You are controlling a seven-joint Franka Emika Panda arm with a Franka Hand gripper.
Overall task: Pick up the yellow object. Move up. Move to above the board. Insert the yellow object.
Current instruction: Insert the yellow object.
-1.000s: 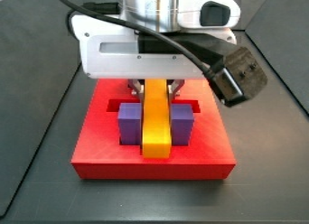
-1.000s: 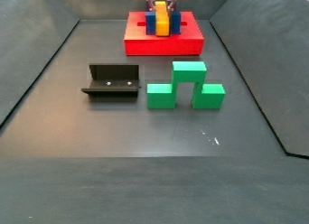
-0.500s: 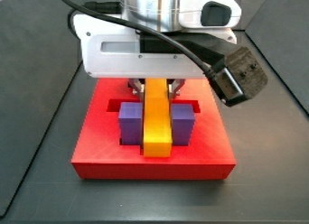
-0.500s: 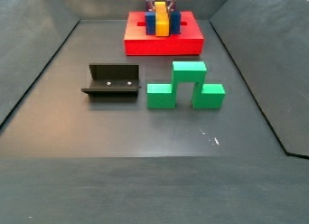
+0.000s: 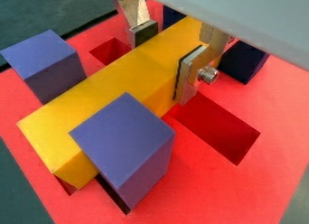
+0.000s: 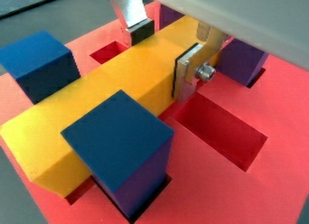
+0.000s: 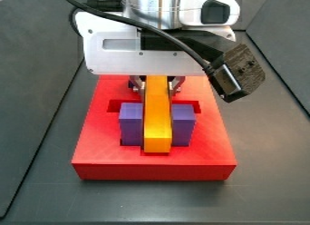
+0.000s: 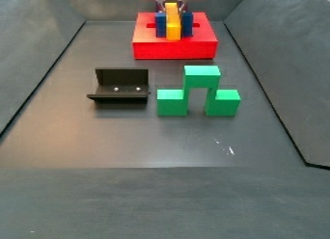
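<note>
The gripper (image 5: 169, 49) is over the board (image 7: 109, 161), jaws closed on the middle of the yellow object (image 5: 115, 97). The bar lies along the board's middle between two purple blocks (image 5: 125, 146). Green blocks (image 8: 200, 92) and the fixture (image 8: 120, 87) sit apart on the surface (image 8: 154, 156).

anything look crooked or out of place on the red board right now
The yellow object isn't seated in its slot. The yellow object lies straight between the purple blocks on the board, held by the gripper with its jaws shut on it.
</note>
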